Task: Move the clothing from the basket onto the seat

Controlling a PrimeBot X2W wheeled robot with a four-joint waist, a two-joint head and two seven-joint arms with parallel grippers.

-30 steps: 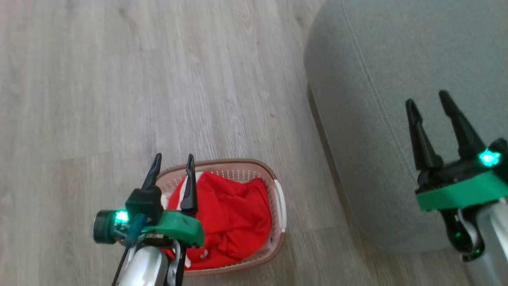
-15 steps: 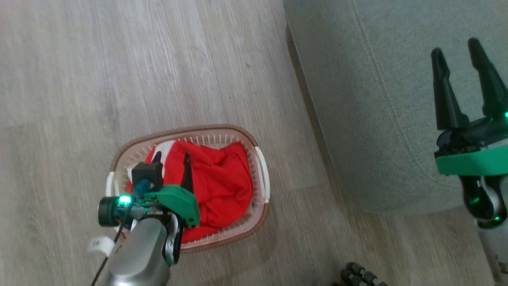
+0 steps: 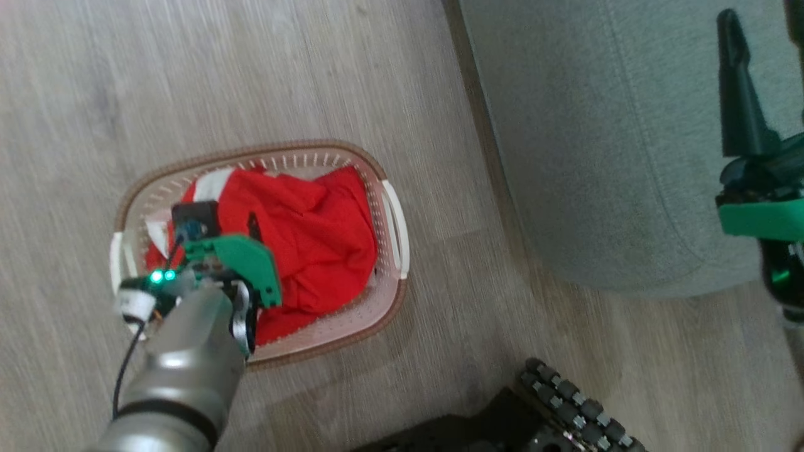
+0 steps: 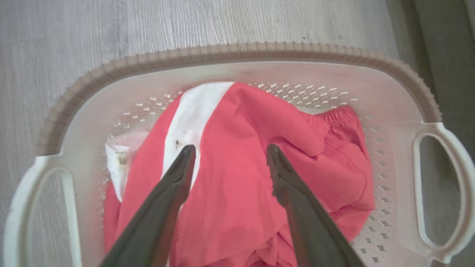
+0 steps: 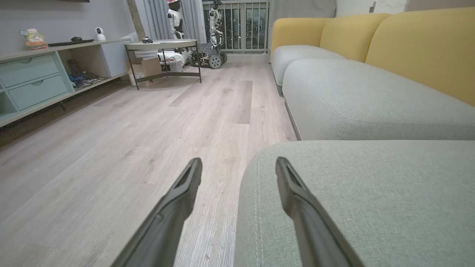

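Right now, left claw [image 4: 230, 148] nearest job: fingers spread apart, gripping nothing, pointing down into basket [image 4: 230, 50]. Red clothing [image 4: 297, 129] heaped inside basket, straight below claw and between its tips; whether tips touch fabric, cannot tell. Heap's length runs handle to handle, same line as gap between fingers. Next move looks like short drop, then pinch. Basket on floor [image 3: 251, 75], near seat [image 3: 597, 157]. Right claw [image 5: 238, 162] farther off, spread, empty, over seat corner.
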